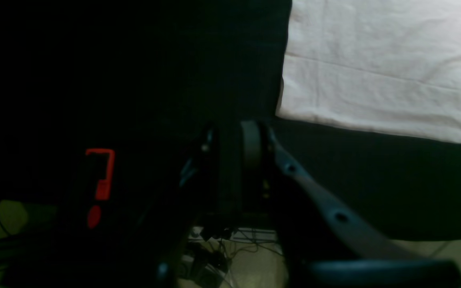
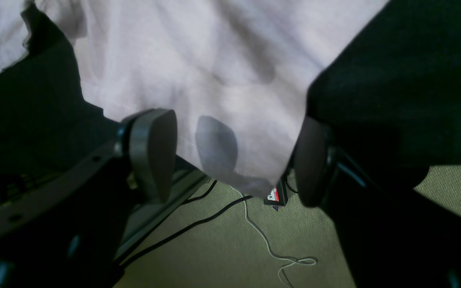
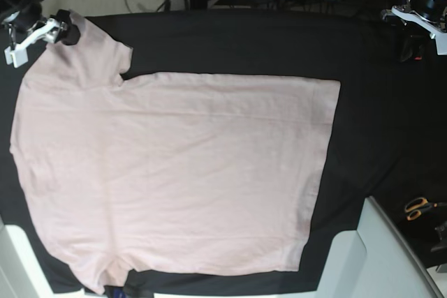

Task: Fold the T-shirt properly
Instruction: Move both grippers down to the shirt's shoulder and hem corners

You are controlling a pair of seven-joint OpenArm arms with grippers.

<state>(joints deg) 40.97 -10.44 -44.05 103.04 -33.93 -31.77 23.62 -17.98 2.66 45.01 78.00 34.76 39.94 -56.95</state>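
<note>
The T-shirt (image 3: 174, 172) is lying spread flat on the black table cloth (image 3: 377, 116), covering most of it, its hem end facing the left arm's side and one sleeve reaching toward the right arm's side. In the right wrist view the sleeve edge (image 2: 222, 132) is hanging between the two fingers (image 2: 150, 152) of the right gripper (image 2: 230, 160), and those jaws are standing wide apart, one pad on each side of the cloth and neither pressing it, so nothing is being grasped. Below that gap, cables (image 2: 198, 224) are trailing over the floor.

The left gripper (image 1: 250, 146) is sitting off the shirt, with a corner of the pink fabric (image 1: 382, 68) just beyond and to one side of its tip. That view is very dark; the jaws seem drawn close together, but I cannot tell for certain, and no cloth shows between them.

Orange-handled scissors (image 3: 418, 207) are lying near the table's edge, well apart from both grippers.
</note>
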